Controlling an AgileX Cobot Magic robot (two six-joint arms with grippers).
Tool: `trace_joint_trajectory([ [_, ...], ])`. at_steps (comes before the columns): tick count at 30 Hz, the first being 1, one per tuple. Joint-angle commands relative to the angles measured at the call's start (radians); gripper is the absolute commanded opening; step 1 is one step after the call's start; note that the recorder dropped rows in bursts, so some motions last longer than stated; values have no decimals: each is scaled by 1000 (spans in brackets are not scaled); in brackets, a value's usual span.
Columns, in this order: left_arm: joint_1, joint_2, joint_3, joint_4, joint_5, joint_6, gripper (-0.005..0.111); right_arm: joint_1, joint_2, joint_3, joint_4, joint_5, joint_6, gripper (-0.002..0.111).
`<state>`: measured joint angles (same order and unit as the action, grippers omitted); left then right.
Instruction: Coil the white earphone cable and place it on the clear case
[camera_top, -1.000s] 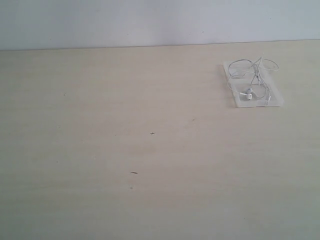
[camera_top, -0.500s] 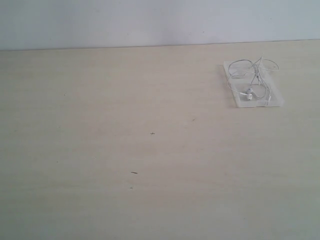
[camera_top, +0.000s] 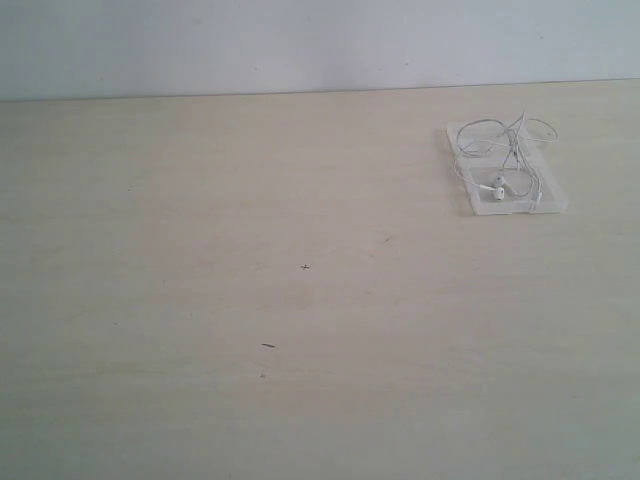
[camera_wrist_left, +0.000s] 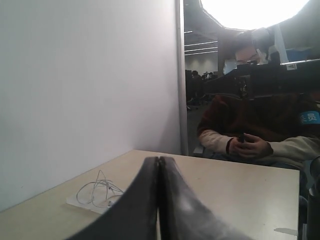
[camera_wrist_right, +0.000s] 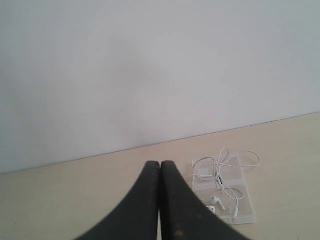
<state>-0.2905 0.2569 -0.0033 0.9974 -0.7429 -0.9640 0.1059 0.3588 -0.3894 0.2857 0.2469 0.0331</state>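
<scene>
Exterior view first: one pale wooden table (camera_top: 250, 320) fills the frame, with one plain wall (camera_top: 300, 40) behind it. One clear case (camera_top: 553, 203) sits at the far right of the table, near the back edge. Its two square halves are laid flat, and its long axis runs from the back edge toward the front, slanting slightly rightward. One white earphone cable (camera_top: 515, 150) lies on it in loose loops, a few spilling past the far edge. Two earbuds (camera_top: 498, 186) rest on the nearer half. Two grippers now: left gripper (camera_wrist_left: 158, 159), fingers pressed together on nothing, and right gripper (camera_wrist_right: 160, 164), the same, clamped tip to tip and empty. Case and cable lie well beyond both sets of fingers, touching neither.
</scene>
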Motion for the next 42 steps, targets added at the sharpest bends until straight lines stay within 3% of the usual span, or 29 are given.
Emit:
trace_joint_trajectory([
  [1, 3, -4, 3, -5, 0, -9, 0, -1, -4, 6, 1, -1, -5, 0],
  [19, 3, -4, 3, -5, 0, -9, 0, -1, -7, 8, 21, 65, -5, 0],
  [26, 3, -4, 3, 2, 0, -9, 0, -1, -94, 159, 2, -194, -57, 0],
  [32, 3, -4, 3, 19, 0, -9, 0, -1, -239, 317, -12, -302, -57, 0],
  [38, 3, -4, 3, 19, 0, -9, 0, -1, -346, 389, 2, -302, -57, 0],
  [42, 3, -4, 3, 19, 0, -9, 0, -1, -359, 389, 4, -208, -55, 0],
])
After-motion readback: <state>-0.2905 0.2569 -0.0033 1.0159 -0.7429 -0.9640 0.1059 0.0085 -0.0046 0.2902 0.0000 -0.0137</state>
